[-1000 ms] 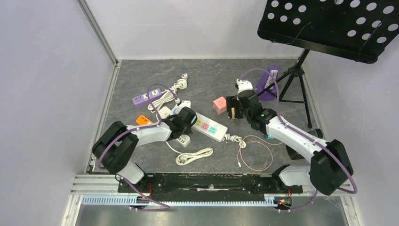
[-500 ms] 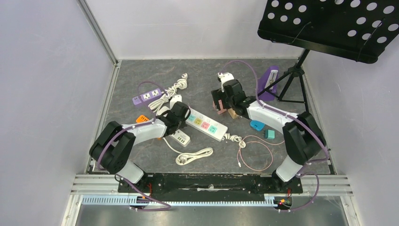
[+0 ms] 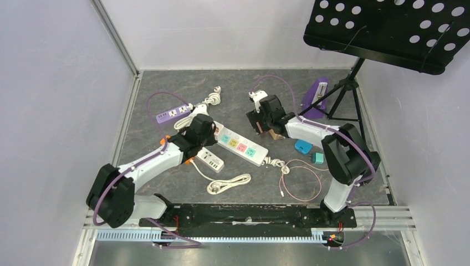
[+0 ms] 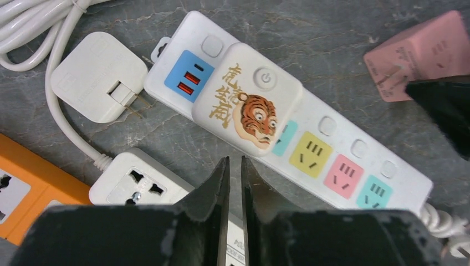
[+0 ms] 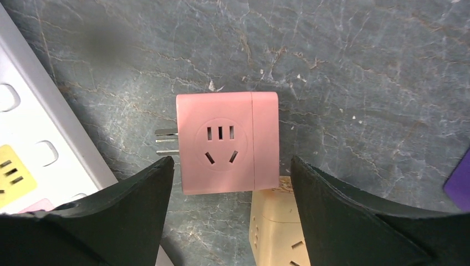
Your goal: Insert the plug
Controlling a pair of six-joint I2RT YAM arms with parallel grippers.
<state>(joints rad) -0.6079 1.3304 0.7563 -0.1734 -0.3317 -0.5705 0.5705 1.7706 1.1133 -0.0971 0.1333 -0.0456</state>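
nearest the arm bases, a coiled white cable [image 3: 228, 184] and a thin pink loop of wire [image 3: 302, 180] lie on the grey marbled table [image 3: 166, 80]. just beyond, the left gripper [image 4: 234, 163] hangs above a small white socket block [image 4: 138, 185], its jaws all but pressed together, with only a thin slit between them and nothing gripped. an orange strip [image 4: 22, 188] sits beside the block. ahead runs the long white power strip [image 4: 343, 133], a tiger-print adapter [image 4: 249, 105] seated next to its blue usb panel, its yellow, pink and teal sockets showing. a white plug [image 4: 97, 75] with two flat pins lies just beside the strip's end. past the strip, the right gripper [image 5: 231, 165] stands spread wide over the pink plug [image 5: 227, 143], which lies flat on the table, socket face up, its two pins pointing toward the strip. the plug's lower part sits between the fingertips, unclasped: one finger is close by the pinned side, whether touching cannot be told, and the other is a clear gap off the opposite side. a beige adapter [image 5: 277, 221] lies just beside it. at the back are a purple strip [image 3: 173, 113] and a black music stand [image 3: 399, 52].
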